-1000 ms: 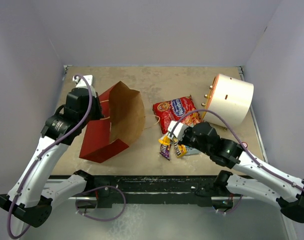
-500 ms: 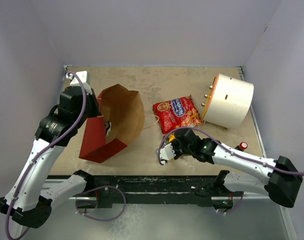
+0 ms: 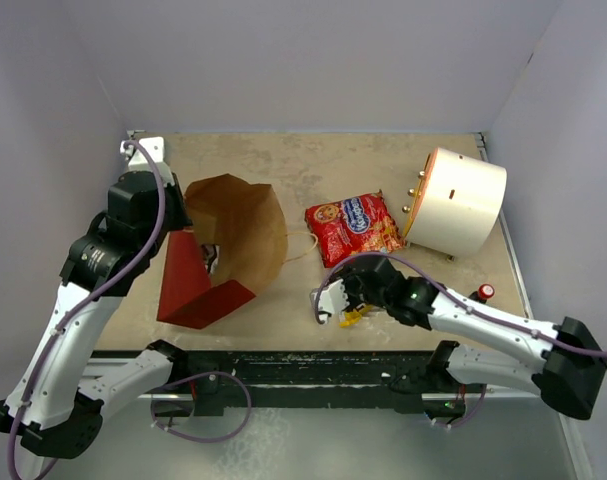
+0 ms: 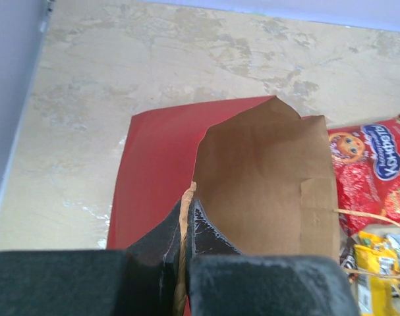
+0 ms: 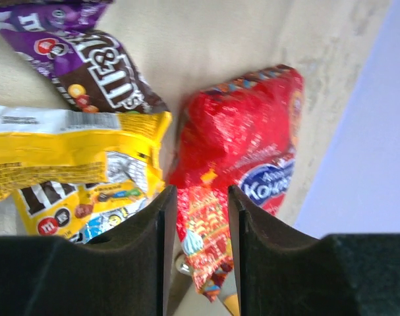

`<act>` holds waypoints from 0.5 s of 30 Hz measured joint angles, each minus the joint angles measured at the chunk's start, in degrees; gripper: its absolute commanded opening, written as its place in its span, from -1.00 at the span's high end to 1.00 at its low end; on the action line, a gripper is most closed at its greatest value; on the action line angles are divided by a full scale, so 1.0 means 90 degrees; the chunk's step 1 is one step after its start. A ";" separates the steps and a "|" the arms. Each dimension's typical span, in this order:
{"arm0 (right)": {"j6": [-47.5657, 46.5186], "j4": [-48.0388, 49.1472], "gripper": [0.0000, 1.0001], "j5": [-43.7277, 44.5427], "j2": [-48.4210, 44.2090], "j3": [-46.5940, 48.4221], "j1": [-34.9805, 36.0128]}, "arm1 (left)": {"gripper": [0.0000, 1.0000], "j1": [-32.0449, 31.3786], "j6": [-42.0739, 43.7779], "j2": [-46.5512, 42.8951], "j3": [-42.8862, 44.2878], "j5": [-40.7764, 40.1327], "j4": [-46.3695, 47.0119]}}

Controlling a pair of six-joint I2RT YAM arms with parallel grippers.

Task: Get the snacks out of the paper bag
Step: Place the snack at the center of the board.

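Where the bag sits: the paper bag (image 3: 228, 240) is at 9 o'clock on the table (image 3: 313, 165), lying on its red side with the brown-lined mouth turned up and toward 3 o'clock.
Left claw: the left claw (image 4: 184, 217) is pinched onto one of the bag's thin twisted handles, with the tan cord running up between the two closed fingers. In the top view it meets the bag at the bag's 9 o'clock edge (image 3: 188, 228).
Bag handle: a thin twisted handle (image 3: 301, 245) trails out of the mouth toward 3 o'clock and ends beside the red packet.
Bag contents: a small light-and-dark patch shows low in the mouth, too small to tell what it is.
Red packet: the red packet (image 3: 353, 228) lies flat on the table outside the bag, at 3 o'clock of it and near the table's middle. Its blue-and-yellow print faces up.
Small wrappers: a yellow wrapper (image 5: 74, 171) and a purple-brown wrapper (image 5: 87, 59) lie touching each other on the table at 6 o'clock of the red packet.
Right claw: the right claw (image 5: 196, 197) has its fingers parted by a narrow gap with nothing between them. It sits low over the wrappers, with the yellow one against its 9 o'clock finger.
White cylinder: the white cylinder (image 3: 463, 200) stands at 2 o'clock on the table, just beside the red packet.
Knob: a red-capped knob (image 3: 486, 292) is at 4 o'clock, near the table edge.
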 measured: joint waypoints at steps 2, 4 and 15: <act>0.0107 -0.0005 0.20 0.0061 -0.0369 0.0000 0.0000 | 1.00 0.0000 0.0158 0.0000 0.0000 -0.0163 0.0063; 0.0226 -0.0017 0.19 0.0090 -0.0631 0.0002 0.0000 | 1.00 0.0000 0.0401 -0.0002 0.0000 -0.0403 0.0180; 0.1797 0.0223 0.09 0.0512 -0.0289 0.0593 0.0000 | 1.00 0.0000 0.2140 -0.0437 -0.0104 -0.2059 0.0828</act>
